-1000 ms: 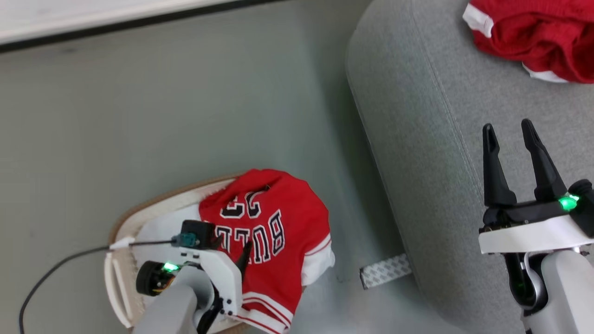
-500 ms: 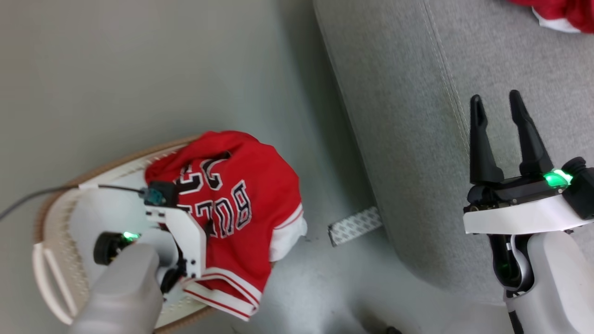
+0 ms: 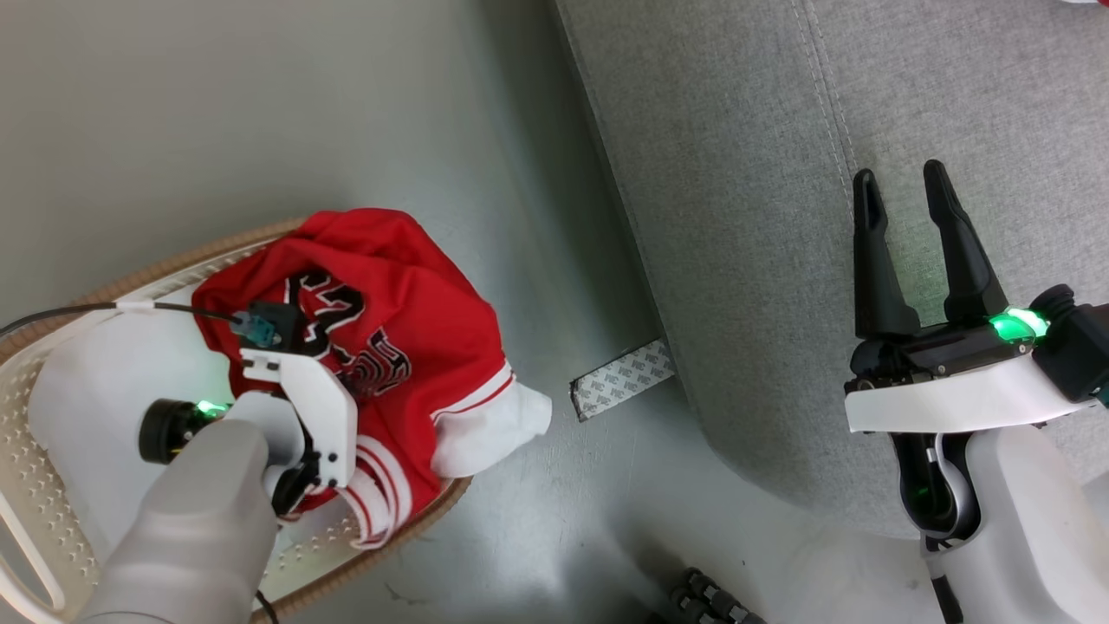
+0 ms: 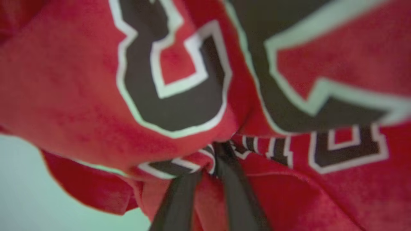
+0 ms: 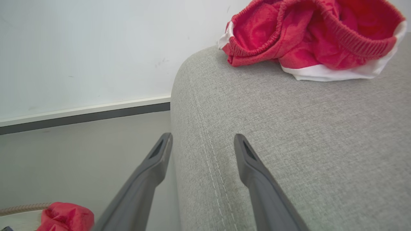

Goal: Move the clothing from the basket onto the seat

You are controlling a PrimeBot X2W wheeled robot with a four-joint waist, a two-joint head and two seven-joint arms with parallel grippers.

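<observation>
Jersey (image 4: 80,106) cloth sits closest to me: my left gripper (image 4: 219,150) is pinched tight on a bunched fold of the red top, its two dark fingers meeting right at the black-and-white lettering. From the head view, the jersey is heaped in the white basket (image 3: 22,459), one white-trimmed edge spilling over the tan rim on the side nearest the seat (image 3: 762,217). The basket stands on a grey-green floor (image 3: 260,104). A short patterned grey strip (image 3: 622,379) lies on the floor between basket and seat, touching the seat's base. My right gripper (image 3: 901,173) hovers above the grey woven cushion with its fingers spread apart and nothing between them. Farther along the cushion, the red shorts (image 5: 308,35) lie crumpled, waistband gaping, white trim underneath. A pale wall (image 5: 80,48) with a dark baseboard stands behind.
</observation>
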